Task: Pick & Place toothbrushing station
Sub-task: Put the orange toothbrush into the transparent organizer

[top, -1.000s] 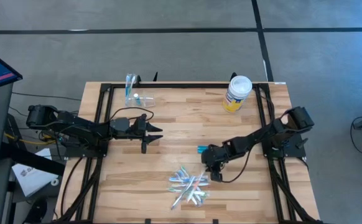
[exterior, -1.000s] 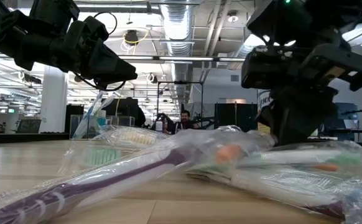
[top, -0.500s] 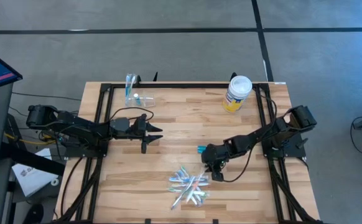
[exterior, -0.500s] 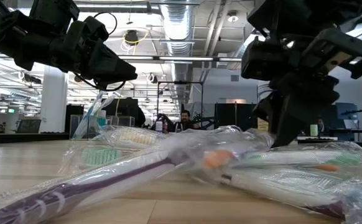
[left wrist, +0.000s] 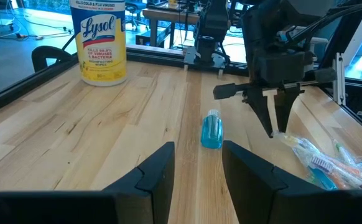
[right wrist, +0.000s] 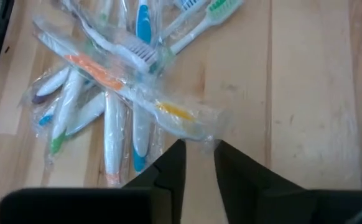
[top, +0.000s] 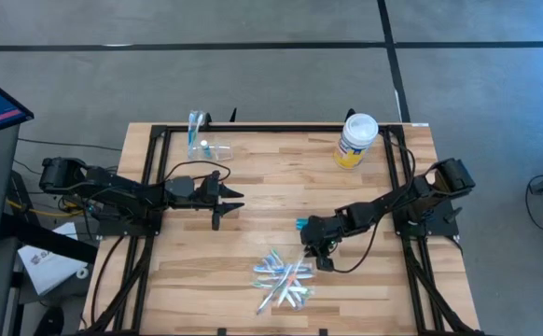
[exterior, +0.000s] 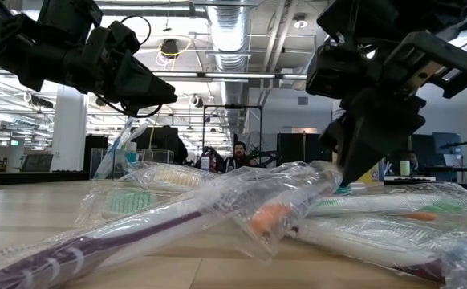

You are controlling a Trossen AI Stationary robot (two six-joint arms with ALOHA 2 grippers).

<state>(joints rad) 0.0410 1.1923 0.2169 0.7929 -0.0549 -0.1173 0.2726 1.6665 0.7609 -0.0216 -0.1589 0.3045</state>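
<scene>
At the toothbrush pile's [top: 285, 280] right edge, the right gripper [top: 323, 263] pinched one wrapped toothbrush's [right wrist: 145, 102] end; the left gripper [top: 237, 200] hovered part-open, holding nothing.

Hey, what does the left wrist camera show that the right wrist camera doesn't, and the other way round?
Only the left wrist view shows the yellow Lysol canister, the small blue tube lying on the wooden table, and the whole right gripper from outside, its fingers pointing down at the wrapped toothbrushes. Only the right wrist view shows the full pile spread out and the wrapper end of one orange-and-yellow toothbrush between that gripper's fingers. Both show the toothbrush pile and the table.
</scene>
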